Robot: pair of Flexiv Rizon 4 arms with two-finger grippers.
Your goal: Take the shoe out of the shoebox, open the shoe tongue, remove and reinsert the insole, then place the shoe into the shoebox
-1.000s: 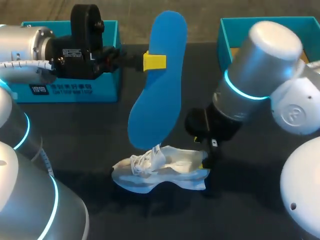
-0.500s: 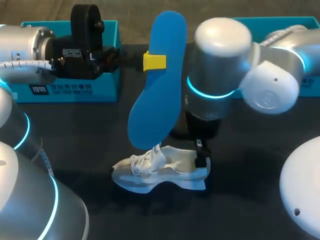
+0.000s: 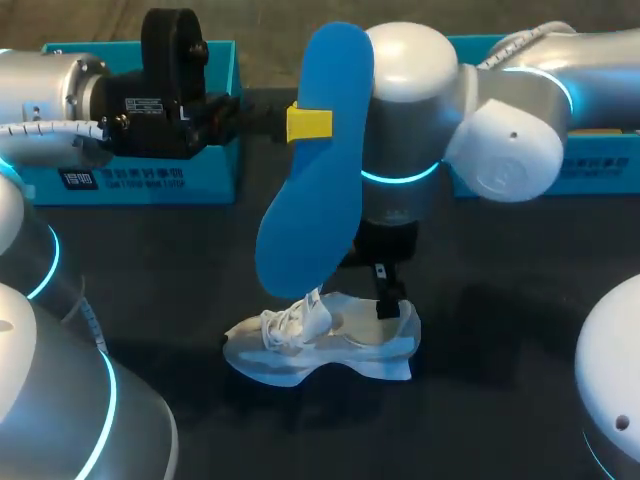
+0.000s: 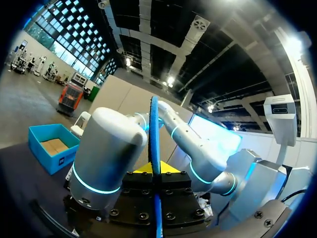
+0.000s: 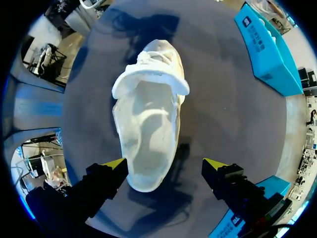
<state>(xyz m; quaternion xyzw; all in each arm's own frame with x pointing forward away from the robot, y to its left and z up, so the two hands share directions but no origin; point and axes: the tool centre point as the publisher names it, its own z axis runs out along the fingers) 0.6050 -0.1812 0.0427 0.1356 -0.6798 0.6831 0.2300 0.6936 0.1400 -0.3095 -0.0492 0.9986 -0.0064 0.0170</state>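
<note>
Head view: left gripper (image 3: 310,122) pinched the bendy insole (image 3: 318,190) mid-length; right gripper (image 5: 165,164) hung spread over the heel of the soft shoe (image 5: 148,124), likely its firmest hold.

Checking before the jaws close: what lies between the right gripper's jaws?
Nothing yet: the right gripper has the heel of the shoe below its open jaws; the right wrist view shows it.
</note>
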